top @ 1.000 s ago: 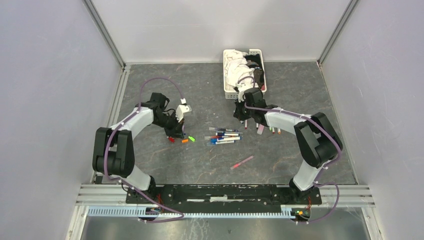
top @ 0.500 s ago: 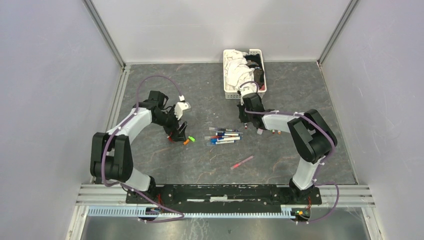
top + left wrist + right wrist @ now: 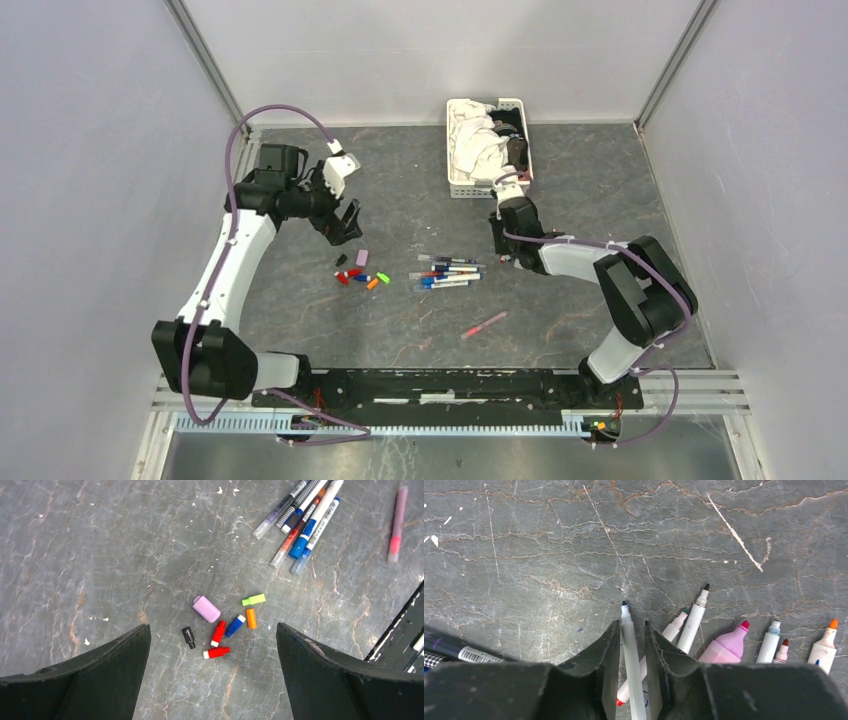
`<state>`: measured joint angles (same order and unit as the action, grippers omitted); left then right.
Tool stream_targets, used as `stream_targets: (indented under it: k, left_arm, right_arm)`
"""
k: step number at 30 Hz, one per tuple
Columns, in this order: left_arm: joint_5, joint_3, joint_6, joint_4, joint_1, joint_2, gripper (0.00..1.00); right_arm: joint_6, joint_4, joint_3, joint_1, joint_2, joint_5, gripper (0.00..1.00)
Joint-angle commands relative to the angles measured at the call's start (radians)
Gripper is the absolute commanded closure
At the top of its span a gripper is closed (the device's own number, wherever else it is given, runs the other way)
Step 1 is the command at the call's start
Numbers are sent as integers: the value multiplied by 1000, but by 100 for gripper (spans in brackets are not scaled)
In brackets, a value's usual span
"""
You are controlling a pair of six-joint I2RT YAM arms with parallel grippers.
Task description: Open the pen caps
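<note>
A thin white pen [image 3: 626, 614], likely light and slippery, lies loose between the opening fingers of the right gripper [image 3: 631, 626], the left gripper [image 3: 212, 630] being held spread above loose pen caps [image 3: 206, 609].

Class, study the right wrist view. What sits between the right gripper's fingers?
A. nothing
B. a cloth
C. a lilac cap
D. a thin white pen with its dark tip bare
D: the right gripper has its jaws opening on either side of a thin white pen, whose dark tip has no cap and points out beyond the fingertips.
</note>
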<state>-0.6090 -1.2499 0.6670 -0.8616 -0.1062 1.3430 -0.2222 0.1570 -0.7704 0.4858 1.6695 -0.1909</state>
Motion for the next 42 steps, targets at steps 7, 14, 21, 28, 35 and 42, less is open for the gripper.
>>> stream_targets:
  k: [7, 14, 21, 28, 35, 42]
  left_arm:
    - [65, -37, -175, 51, 16, -87, 0]
    - [69, -50, -187, 49, 19, -66, 0]
    - [12, -45, -156, 4, 20, -38, 0]
    - [5, -39, -132, -18, 20, -50, 0]
    - [-15, -38, -118, -38, 20, -41, 0]
    - [-46, -31, -110, -45, 20, -41, 0]
  right_arm:
    - [25, -65, -38, -5, -84, -12, 61]
    - [124, -28, -40, 60, -157, 118, 61]
    - [307, -153, -198, 139, 9, 472, 60]
    - [330, -206, -237, 156, 119, 515, 60]
    - [323, -200, -209, 150, 144, 483, 60]
    - [286, -175, -215, 130, 134, 546, 64]
